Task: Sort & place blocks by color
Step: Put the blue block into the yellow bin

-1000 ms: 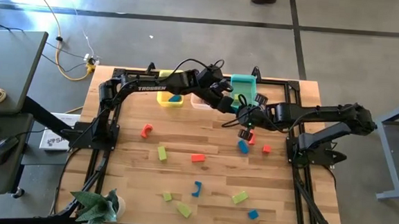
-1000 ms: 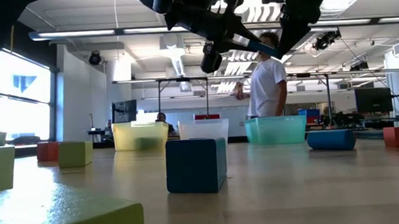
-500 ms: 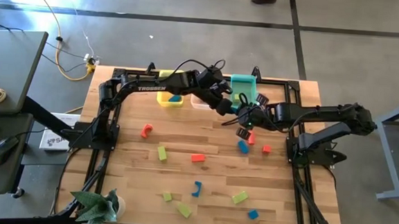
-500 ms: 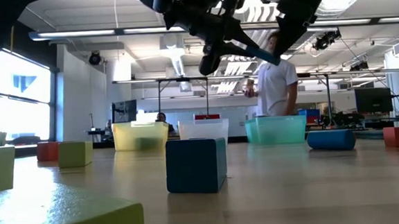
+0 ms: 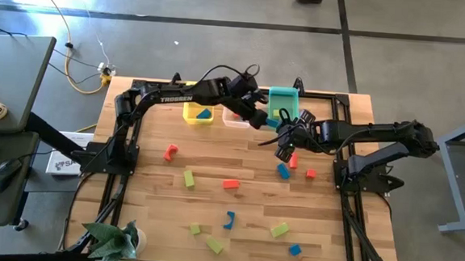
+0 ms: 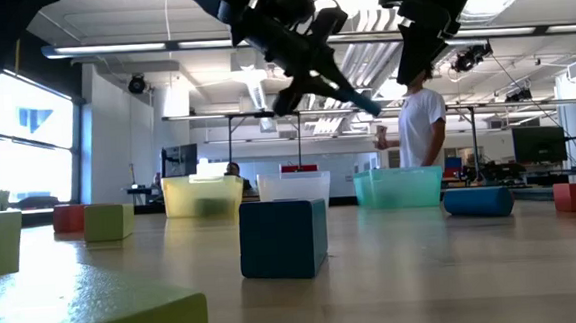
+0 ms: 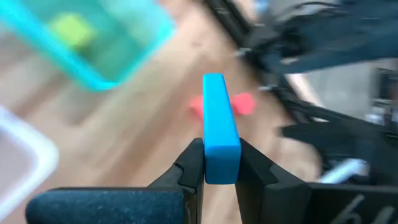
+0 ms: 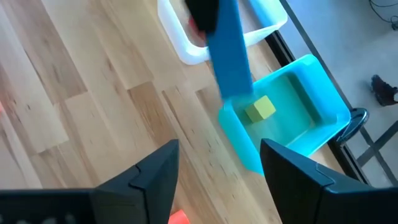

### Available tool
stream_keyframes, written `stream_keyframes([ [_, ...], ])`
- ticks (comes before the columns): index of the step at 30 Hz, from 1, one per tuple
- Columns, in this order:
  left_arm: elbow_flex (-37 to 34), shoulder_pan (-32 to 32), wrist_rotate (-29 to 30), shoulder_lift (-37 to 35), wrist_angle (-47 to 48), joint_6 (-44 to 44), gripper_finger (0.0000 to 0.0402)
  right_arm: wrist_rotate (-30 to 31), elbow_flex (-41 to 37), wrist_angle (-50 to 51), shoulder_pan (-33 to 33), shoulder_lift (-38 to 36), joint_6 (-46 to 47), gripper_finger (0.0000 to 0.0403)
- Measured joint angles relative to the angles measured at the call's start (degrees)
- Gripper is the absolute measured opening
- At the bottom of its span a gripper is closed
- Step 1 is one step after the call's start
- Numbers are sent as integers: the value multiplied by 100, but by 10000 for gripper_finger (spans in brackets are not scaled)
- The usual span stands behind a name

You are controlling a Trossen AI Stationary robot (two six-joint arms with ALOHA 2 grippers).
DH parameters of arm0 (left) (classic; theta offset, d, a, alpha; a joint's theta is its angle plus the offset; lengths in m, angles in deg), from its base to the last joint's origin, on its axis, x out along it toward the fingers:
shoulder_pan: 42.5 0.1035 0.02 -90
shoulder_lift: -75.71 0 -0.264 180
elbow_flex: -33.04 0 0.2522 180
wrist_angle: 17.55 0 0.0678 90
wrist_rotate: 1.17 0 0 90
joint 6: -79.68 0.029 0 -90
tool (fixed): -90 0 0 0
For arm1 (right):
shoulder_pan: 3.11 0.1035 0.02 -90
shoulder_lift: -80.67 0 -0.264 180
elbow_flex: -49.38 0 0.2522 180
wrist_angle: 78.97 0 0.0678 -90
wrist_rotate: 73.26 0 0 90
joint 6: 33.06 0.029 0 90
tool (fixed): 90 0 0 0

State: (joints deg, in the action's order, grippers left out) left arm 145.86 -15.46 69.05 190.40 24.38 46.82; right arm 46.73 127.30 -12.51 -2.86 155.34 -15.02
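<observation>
Above the table by the teal bin [image 5: 284, 101], your left gripper [image 7: 214, 163] is clenched on the blue bar [image 7: 219, 127], long axis pointing out past the fingers. Right gripper [image 8: 217, 165] stands released nearby. Yellow bin [image 5: 199, 113], probably blue's home, lies just beyond the clear bin [image 5: 235, 118].

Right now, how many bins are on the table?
3, side by side in a row: the yellow bin on the left, the clear bin in the middle, and the teal bin on the right, seen from above. No further bin appears hidden.
</observation>
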Motion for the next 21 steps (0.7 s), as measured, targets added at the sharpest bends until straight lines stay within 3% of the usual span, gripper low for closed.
stream_keyframes([
  [4,2,221,710,-154,593,346,38,7,0,16,0,0,0,213],
  [15,9,922,3358,-741,2439,951,39,5,0,-21,0,-2,8,213],
  [18,7,1100,3822,-782,3040,925,39,2,0,-21,-22,-2,6,213],
  [21,7,1260,3889,-779,3464,906,39,-6,-2,-23,-67,-2,11,213],
])
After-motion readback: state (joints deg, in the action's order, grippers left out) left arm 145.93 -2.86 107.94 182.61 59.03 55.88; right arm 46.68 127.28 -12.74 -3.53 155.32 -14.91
